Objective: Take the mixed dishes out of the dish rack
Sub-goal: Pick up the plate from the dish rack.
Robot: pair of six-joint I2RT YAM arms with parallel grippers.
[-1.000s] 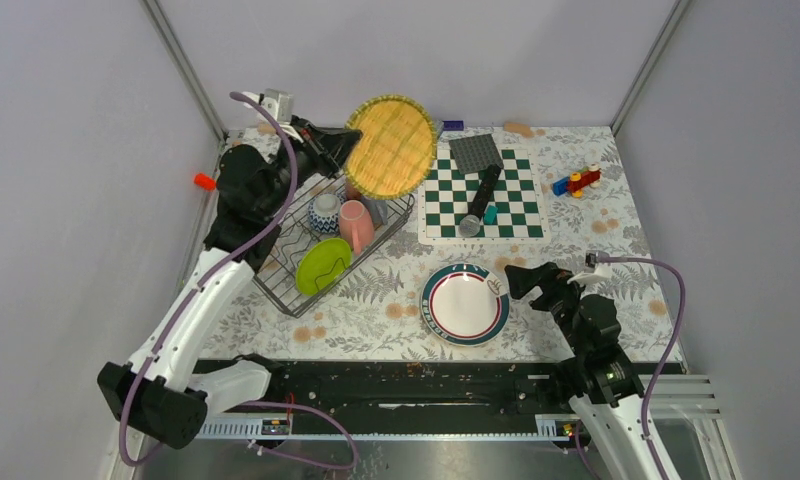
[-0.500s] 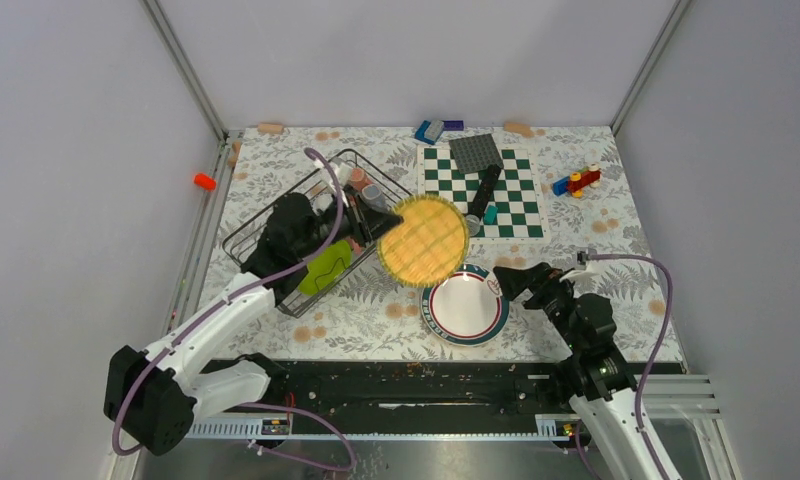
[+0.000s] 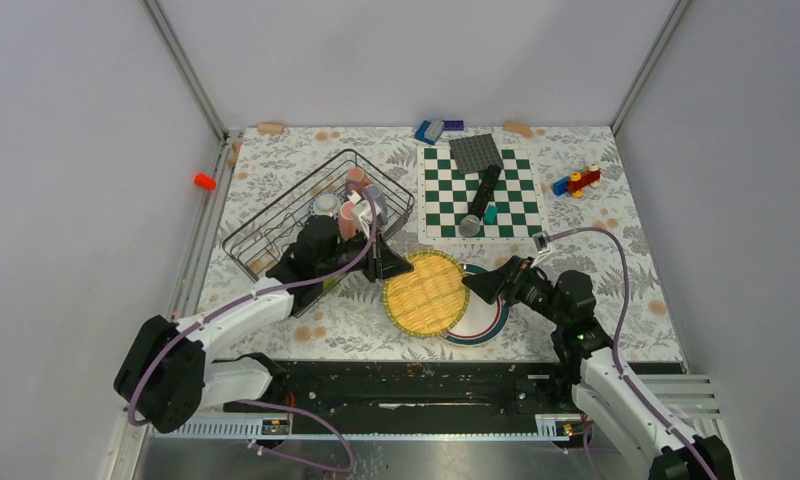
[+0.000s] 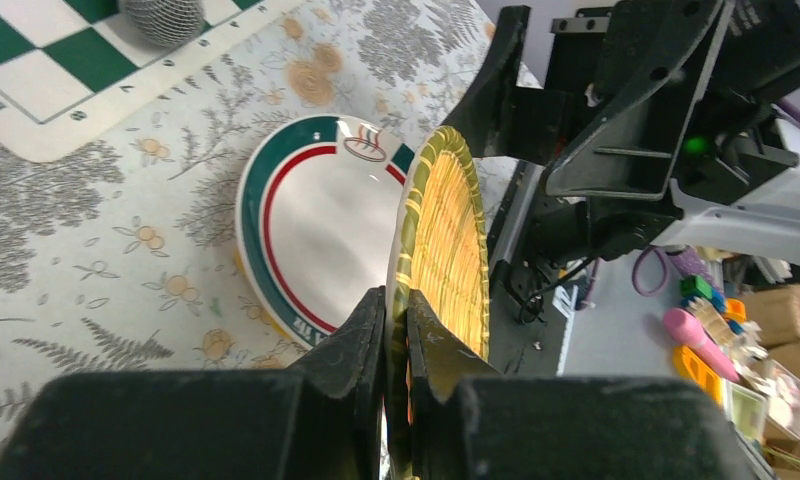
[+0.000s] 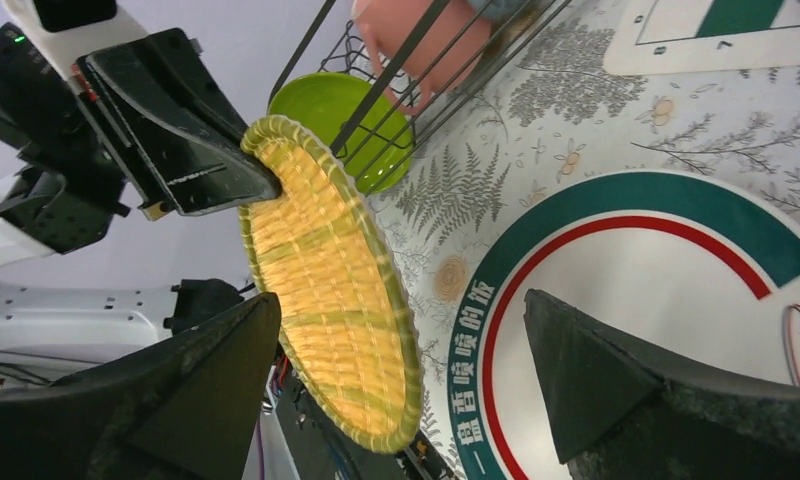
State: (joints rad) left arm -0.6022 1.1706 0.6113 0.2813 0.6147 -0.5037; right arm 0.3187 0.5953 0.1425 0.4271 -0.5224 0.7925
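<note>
Near the table's (image 3: 356, 335) front edge, from above, the yellow plate (image 3: 426, 293) was held over the white plate (image 3: 488, 318), apart from the dish rack (image 3: 276, 215). At the left wrist, the left gripper (image 4: 396, 310) was clamped on its rim. At the right wrist, the right gripper (image 5: 401, 300) gaped empty; flat lowering before release was advised.

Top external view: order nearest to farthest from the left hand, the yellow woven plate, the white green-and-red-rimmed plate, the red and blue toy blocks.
1. Yellow woven plate: held at its rim by the left hand.
2. White green-and-red-rimmed plate: right of the hand, partly under the woven plate.
3. Red and blue toy blocks: at the far right.
</note>
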